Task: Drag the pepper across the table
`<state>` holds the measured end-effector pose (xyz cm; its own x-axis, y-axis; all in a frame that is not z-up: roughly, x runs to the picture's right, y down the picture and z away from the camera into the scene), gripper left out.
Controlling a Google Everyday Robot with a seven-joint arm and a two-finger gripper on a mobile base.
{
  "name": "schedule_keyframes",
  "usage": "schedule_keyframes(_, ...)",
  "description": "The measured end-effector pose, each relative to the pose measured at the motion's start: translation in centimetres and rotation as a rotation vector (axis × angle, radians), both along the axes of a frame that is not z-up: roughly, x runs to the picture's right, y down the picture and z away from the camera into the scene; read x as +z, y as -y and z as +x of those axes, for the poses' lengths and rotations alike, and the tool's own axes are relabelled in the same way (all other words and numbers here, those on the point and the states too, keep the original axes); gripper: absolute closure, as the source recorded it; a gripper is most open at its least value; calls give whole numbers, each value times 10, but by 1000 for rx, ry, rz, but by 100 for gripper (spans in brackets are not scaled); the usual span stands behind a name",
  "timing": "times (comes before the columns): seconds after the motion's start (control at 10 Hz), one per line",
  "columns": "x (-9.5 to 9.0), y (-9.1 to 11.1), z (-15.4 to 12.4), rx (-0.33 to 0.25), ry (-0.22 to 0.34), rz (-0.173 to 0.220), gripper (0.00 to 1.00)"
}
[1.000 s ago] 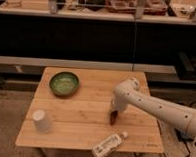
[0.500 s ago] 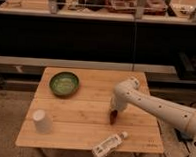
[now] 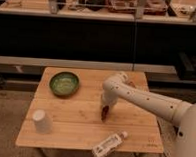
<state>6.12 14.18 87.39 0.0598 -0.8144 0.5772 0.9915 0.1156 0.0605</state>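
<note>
Since a second ago your white arm has shifted a little to the left; the gripper (image 3: pixel 105 109) stays low over the middle of the light wooden plank table (image 3: pixel 78 132). The slim dark red-brown pepper (image 3: pixel 105 113) lies right at its tip, right of the round green bowl (image 3: pixel 64 83); whether it is actually gripped, you cannot tell. You look to be in the drag itself. Next, slide steadily along the planks, clear of the white cup (image 3: pixel 42 121) and the lying white bottle (image 3: pixel 108 145).
</note>
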Motion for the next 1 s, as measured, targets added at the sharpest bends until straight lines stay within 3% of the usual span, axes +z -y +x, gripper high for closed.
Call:
schedule_keyframes(0.6,12,-5,-48,-78,81,-28,100)
schedule_keyframes(1.0,10,-7,-84,-133,150,-34,100)
